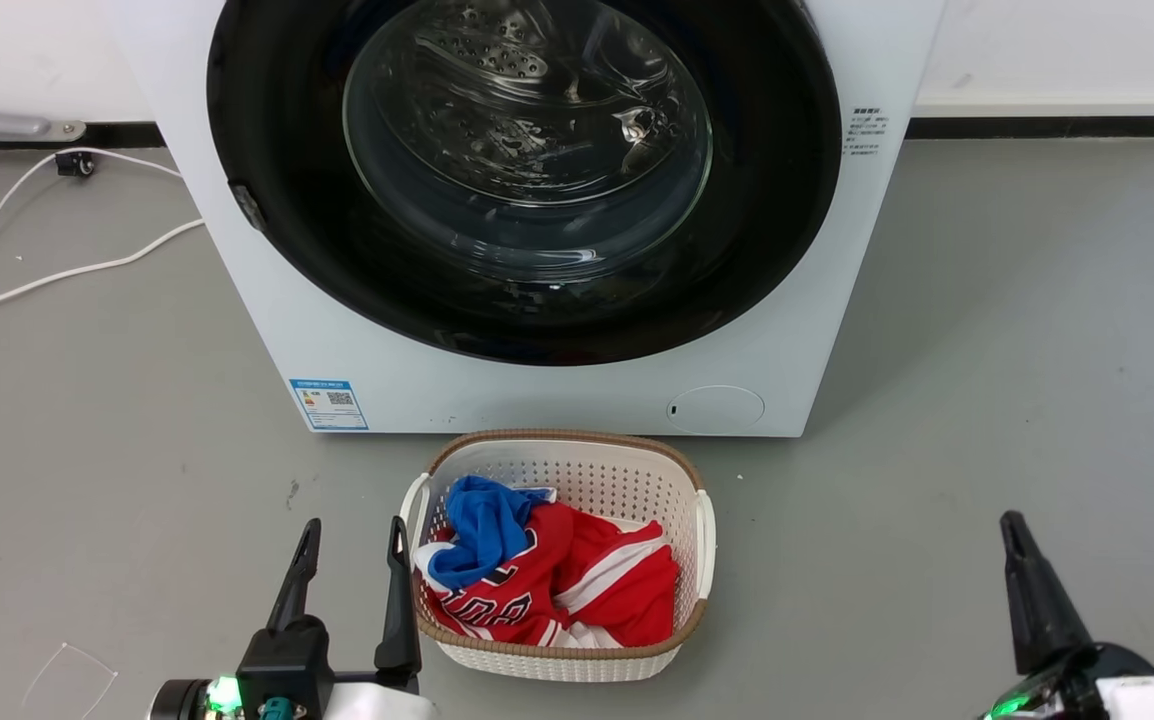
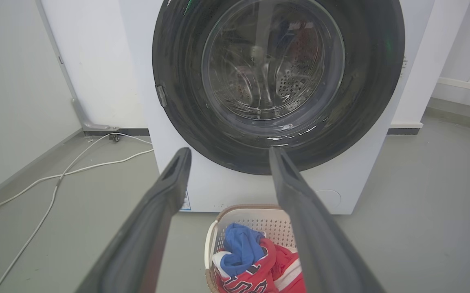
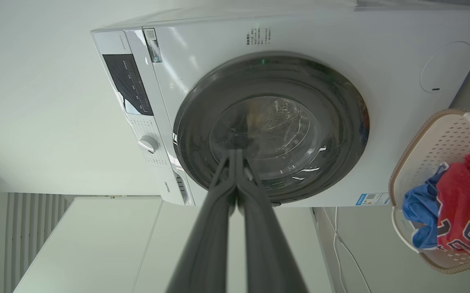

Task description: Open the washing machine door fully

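The washing machine is a white front-loader standing on the grey floor straight ahead. Its washing machine door, a glossy black disc with a clear glass bowl, lies flat against the front, with a small latch on its left rim. My left gripper is open and empty, low at the left and well short of the machine. In the left wrist view that gripper points at the door's lower edge. My right gripper is shut on nothing at the lower right. In the right wrist view its tips sit before the door.
A white laundry basket with red and blue clothes stands on the floor just in front of the machine, between my grippers. A white cable trails over the floor at the left. A wall runs behind the machine.
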